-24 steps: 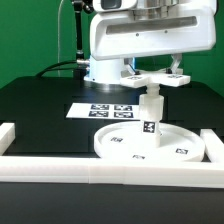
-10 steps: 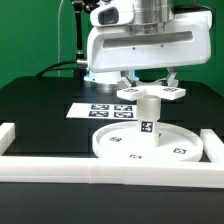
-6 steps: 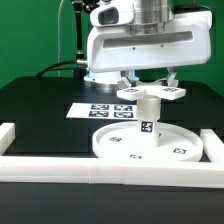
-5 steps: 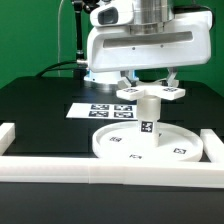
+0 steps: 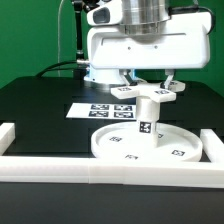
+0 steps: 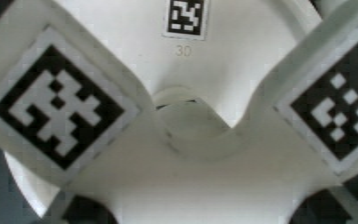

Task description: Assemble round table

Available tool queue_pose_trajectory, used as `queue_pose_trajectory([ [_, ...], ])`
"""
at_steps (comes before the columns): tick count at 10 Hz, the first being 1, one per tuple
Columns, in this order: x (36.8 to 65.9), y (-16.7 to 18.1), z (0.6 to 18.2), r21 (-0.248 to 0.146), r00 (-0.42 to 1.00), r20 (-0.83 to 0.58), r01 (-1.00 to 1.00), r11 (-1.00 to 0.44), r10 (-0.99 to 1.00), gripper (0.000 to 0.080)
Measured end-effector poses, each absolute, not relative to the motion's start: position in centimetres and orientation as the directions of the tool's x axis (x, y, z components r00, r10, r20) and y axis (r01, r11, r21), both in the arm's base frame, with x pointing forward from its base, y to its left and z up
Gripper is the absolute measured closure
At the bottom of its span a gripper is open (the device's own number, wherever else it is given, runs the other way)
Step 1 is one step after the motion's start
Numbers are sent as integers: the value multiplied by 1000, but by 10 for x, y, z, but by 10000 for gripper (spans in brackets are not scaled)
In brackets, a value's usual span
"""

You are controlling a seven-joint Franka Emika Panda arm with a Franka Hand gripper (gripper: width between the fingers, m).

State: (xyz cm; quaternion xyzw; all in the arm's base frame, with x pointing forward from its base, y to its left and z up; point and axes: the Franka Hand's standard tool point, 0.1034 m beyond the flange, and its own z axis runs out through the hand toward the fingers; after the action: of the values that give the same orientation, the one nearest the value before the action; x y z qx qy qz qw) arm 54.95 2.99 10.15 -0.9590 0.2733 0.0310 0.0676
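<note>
gripping the lobed cross piece (image 5: 148, 93) from either side, the jaws hang under the arm's broad white wrist block (image 5: 140, 45), as far as the exterior view shows. the cross piece sits on top of the short post (image 5: 146, 116), slightly tilted, its tagged lobes sticking out toward the exterior view's left and right. the post stands upright near the middle of the big rimmed disc (image 5: 118, 147) and carries a small square tag (image 5: 146, 127) on its side. the disc lies flat on the black surface (image 5: 45, 110), just inside the white border rail (image 5: 100, 170) along the near edge. behind the disc, toward the exterior view's left, lies the marker board (image 5: 104, 110).

in the wrist view the cross piece (image 6: 179, 160) fills nearly everything: two lobes with large tags (image 6: 60, 100) flank a rounded hollow (image 6: 179, 118). dark shapes at the corners are too blurred to tell.
</note>
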Motion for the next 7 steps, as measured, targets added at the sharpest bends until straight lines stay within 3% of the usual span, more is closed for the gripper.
queue_pose_trajectory([
  [4,554,31,101,-108,488,-143,-873,-476,-861,348],
  [7,557,31,102,-111,341,-149,-939,-326,-928,348],
])
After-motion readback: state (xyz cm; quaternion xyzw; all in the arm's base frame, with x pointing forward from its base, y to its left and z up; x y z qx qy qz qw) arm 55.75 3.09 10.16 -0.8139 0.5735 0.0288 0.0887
